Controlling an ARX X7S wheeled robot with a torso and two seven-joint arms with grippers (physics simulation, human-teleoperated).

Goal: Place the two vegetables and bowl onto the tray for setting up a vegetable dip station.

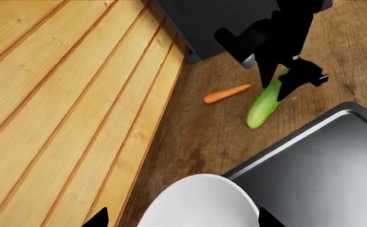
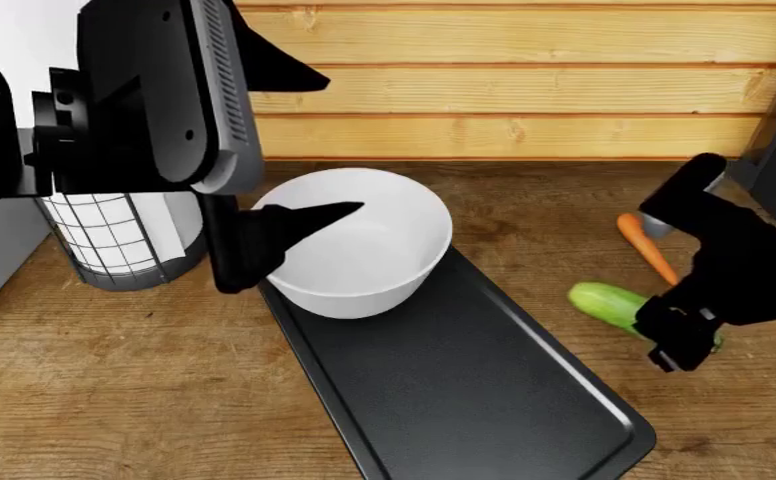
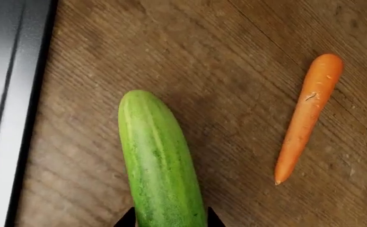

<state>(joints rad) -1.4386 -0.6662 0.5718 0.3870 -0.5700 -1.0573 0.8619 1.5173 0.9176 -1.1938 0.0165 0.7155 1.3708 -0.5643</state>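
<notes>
While the left wrist camera looked down along the wooden counter [image 1: 190, 137], the white bowl [image 1: 199, 201] filled the near edge of its picture, with the two dark fingertips [image 1: 98, 218] of the left gripper [image 1: 180, 221] showing on either side of it. Only those tips were in frame, so I could not tell whether they pressed the bowl or stood clear of it. The black tray [image 1: 316, 165] lay just beside the bowl. Farther off, the right gripper [image 1: 283, 80] stood over one end of the cucumber [image 1: 264, 105], and the carrot [image 1: 226, 93] lay near it, apart.

From the head camera, the bowl [image 2: 361, 245] sat at the far end of the tray [image 2: 468, 390], overhanging its rim. The left arm [image 2: 161, 100] hid much of what was behind it, including part of a white mesh cylinder [image 2: 115, 240], and one dark finger [image 2: 295, 222] reached across the bowl's left rim. At the right, the cucumber [image 2: 608, 300] lay on the counter beside the tray, its right end covered by the right gripper [image 2: 682, 345]. The carrot [image 2: 648, 250] lay just beyond it, partly behind the arm.

In the right wrist camera, the cucumber [image 3: 158, 161] ran between the two fingertips [image 3: 128, 218], which sat open, close against its sides. Whether they touched it was hard to make out. The carrot [image 3: 306, 113] lay apart on bare wood, and the tray's edge [image 3: 10, 94] was cut off.
</notes>
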